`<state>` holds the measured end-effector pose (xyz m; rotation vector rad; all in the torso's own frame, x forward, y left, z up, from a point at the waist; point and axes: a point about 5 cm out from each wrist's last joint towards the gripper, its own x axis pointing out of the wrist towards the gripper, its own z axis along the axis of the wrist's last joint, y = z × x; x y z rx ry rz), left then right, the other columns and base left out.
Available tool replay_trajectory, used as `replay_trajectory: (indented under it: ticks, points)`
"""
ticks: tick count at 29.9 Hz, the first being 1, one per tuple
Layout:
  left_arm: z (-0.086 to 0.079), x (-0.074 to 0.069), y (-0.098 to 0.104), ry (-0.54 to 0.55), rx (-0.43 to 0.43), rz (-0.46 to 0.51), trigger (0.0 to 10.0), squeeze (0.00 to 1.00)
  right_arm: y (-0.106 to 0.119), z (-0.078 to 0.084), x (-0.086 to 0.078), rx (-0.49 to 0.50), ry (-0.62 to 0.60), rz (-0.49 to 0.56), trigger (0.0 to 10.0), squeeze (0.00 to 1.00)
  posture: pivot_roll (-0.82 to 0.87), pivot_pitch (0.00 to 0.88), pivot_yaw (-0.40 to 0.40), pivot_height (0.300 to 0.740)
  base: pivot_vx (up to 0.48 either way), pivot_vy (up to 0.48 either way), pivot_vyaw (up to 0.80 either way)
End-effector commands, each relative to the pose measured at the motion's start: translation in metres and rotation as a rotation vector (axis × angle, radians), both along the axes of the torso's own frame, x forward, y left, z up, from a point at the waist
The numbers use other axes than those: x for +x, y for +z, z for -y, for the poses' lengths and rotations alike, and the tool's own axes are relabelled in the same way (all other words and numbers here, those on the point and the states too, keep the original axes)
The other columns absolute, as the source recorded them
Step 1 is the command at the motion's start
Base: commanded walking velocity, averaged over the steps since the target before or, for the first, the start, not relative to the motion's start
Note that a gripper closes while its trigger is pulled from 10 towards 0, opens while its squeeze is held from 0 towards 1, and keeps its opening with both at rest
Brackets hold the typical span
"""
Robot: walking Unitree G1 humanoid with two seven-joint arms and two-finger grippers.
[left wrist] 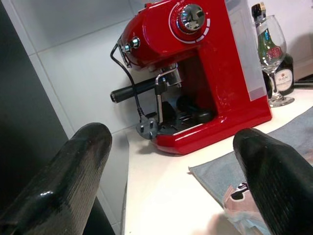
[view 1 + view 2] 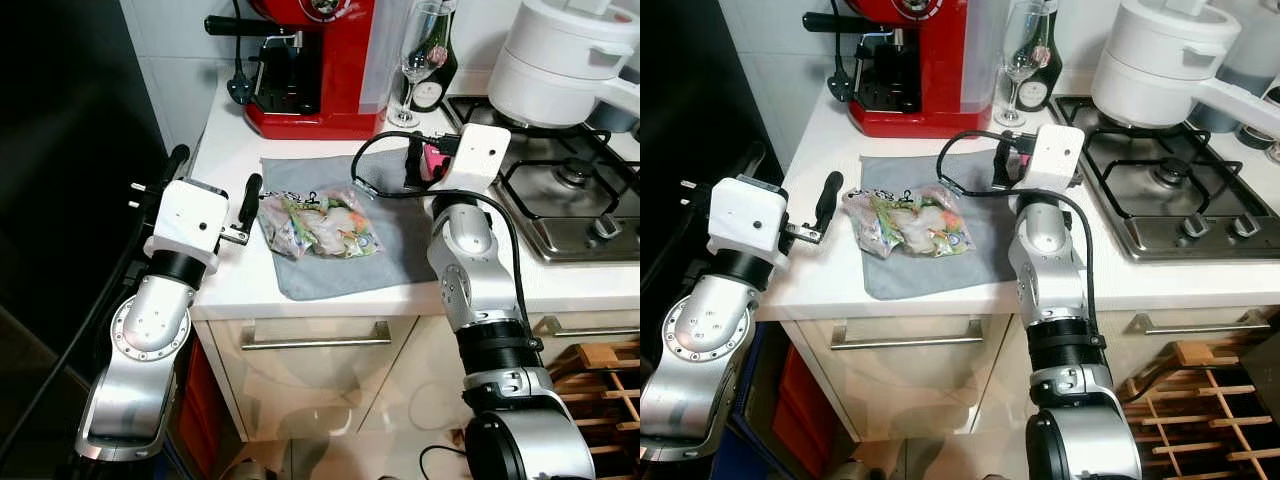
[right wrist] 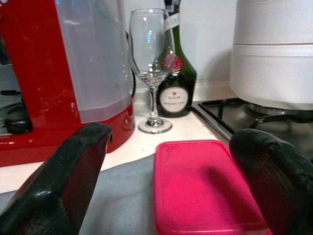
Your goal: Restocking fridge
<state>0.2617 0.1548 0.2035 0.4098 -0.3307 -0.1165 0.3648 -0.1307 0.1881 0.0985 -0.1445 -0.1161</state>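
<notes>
While both arms sit low over the counter [image 2: 240, 150], you are at the picking-up stage of the restock: nothing is held yet. The bag of food [image 2: 318, 224] lies on the grey cloth [image 2: 330, 270] near the front edge of the counter, between your two arms. Just beyond the cloth's far right corner, beside the stove [image 2: 560, 190], rests a pink container [image 3: 200, 188].

Your right gripper [image 3: 171, 181] is lined up on that container with its fingers apart, one on either side of the pink lid and not touching it. Your left gripper [image 1: 171, 181] hovers at the left edge of the counter, fingers also spread wide, with the near left corner of the bag just beside its right finger [image 1: 274, 176].

My read is that the container is the closer grab. You would need to ease the right gripper forward and down until the fingers bracket its sides, then close. Mind the wine glass [image 3: 152, 63] and the dark bottle [image 3: 177, 68] standing just behind it, next to the red coffee machine [image 2: 310, 60]; an overshoot could tip the glass.
</notes>
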Motion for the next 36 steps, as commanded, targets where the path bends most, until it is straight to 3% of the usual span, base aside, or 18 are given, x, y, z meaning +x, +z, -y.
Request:
replay_trajectory:
  ticks: [1,12,18,25,36]
  points:
    - [0.001,-0.002,0.001,-0.001,0.014,0.000,10.0,0.00,0.009,0.001,0.000,0.006,-0.022,0.021,10.0,0.00,0.10,0.000,-0.030,0.740,0.000,0.000,0.00]
    - [0.003,-0.001,0.000,-0.014,0.019,-0.003,10.0,0.00,0.005,0.006,0.002,0.036,-0.081,-0.012,10.0,0.00,0.10,0.000,-0.032,0.740,0.000,0.000,0.00]
    - [0.012,-0.002,-0.003,-0.091,0.005,-0.026,10.0,0.00,0.006,0.010,0.003,0.049,-0.111,-0.025,10.0,0.00,0.10,0.000,-0.032,0.740,0.000,0.000,0.00]
    - [0.013,-0.001,-0.004,-0.097,0.007,-0.027,10.0,0.00,0.001,0.005,0.003,0.054,-0.085,-0.061,10.0,0.00,0.09,0.000,-0.033,0.740,0.000,0.000,0.00]
    - [0.020,-0.002,-0.014,-0.159,-0.057,-0.087,10.0,0.00,-0.009,0.002,0.007,0.035,-0.053,-0.154,10.0,0.00,0.09,0.000,-0.037,0.740,0.000,0.000,0.00]
